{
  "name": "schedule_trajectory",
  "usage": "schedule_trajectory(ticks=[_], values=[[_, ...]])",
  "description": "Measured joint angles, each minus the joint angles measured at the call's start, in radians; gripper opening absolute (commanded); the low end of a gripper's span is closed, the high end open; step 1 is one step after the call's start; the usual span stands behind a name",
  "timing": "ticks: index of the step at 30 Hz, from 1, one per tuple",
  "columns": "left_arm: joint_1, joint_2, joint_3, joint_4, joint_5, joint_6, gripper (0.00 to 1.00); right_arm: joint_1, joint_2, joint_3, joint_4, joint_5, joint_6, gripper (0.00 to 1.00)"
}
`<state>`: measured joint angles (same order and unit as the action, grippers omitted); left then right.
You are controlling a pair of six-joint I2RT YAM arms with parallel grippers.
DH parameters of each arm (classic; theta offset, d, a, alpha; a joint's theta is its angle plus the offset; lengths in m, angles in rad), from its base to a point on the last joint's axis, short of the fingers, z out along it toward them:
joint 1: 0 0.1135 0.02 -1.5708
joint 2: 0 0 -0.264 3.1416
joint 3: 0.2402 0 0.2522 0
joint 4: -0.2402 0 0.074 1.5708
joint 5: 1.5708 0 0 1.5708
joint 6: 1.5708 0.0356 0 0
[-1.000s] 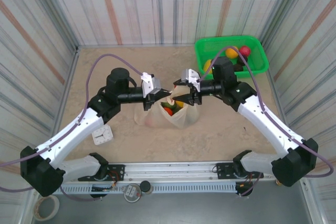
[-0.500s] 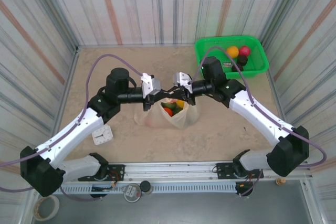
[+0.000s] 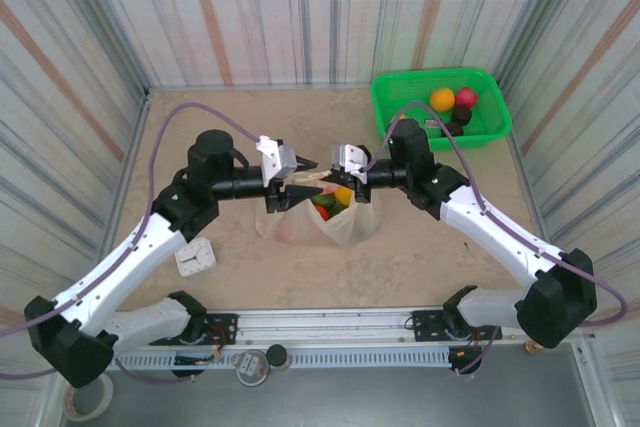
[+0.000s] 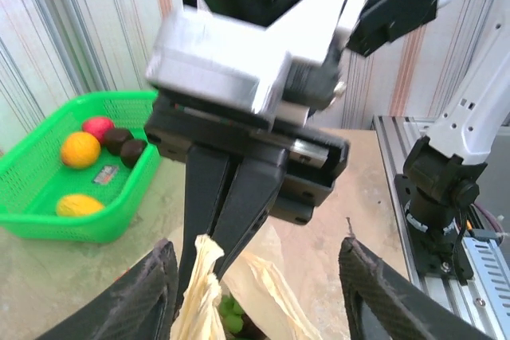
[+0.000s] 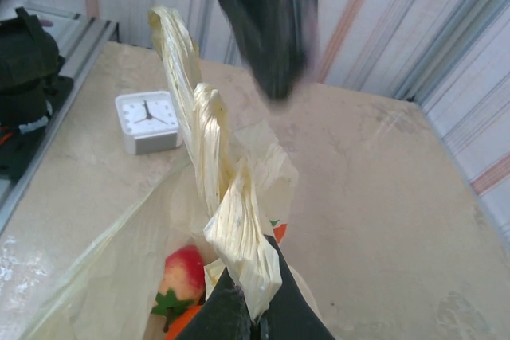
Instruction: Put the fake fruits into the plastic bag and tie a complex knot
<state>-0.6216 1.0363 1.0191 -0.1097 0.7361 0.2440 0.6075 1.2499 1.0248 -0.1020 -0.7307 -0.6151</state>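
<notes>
Jaws: right gripper [image 5: 253, 316] clenched on crinkled, twisted handle strip [image 5: 209, 157]; left gripper [image 4: 259, 288] spread open.
Translucent cream plastic bag [image 5: 103, 260] holds glossy fake fruits [image 5: 182, 272].

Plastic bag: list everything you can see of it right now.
The plastic bag is thin, crinkled, translucent cream-yellow film, slumped upright on the table with its mouth open and fruits showing inside, red, orange, yellow and green. One handle is twisted into a rope above the mouth; the right gripper is shut on it. The left gripper is open, fingers either side of that strip, not gripping.
</notes>
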Motion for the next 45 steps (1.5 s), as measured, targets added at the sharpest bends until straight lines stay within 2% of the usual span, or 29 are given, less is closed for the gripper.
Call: schedule_trajectory(ticks=[6,9,12,17,20,28,35,40,45], values=[[0.077,-0.110,0.001,0.082,0.002,-0.093,0.60,0.001,-0.023,-0.004,0.021,0.023,-0.006,0.02],[0.122,-0.109,-0.020,0.135,-0.067,-0.143,0.47,0.002,-0.028,-0.004,0.027,0.023,-0.006,0.03],[0.127,-0.028,-0.011,0.136,-0.136,-0.148,0.40,0.004,-0.028,-0.005,0.031,0.023,-0.006,0.03],[0.089,0.180,-0.020,0.083,-0.184,-0.120,0.41,0.008,-0.028,-0.005,0.034,0.020,-0.006,0.04],[0.059,0.201,-0.064,0.047,-0.180,-0.062,0.39,0.008,-0.028,-0.005,0.034,0.019,-0.006,0.04],[0.043,0.175,-0.092,0.063,-0.130,0.069,0.46,0.008,-0.027,-0.005,0.034,0.019,-0.005,0.04],[0.045,0.174,-0.108,0.085,-0.070,0.110,0.47,0.008,-0.026,-0.005,0.034,0.019,-0.002,0.05],[0.058,0.174,-0.109,0.105,-0.021,0.119,0.52,0.008,-0.026,-0.005,0.034,0.019,0.002,0.06],[0.068,0.187,-0.109,0.114,0.029,0.120,0.51,0.009,-0.026,-0.005,0.034,0.020,0.001,0.07]])
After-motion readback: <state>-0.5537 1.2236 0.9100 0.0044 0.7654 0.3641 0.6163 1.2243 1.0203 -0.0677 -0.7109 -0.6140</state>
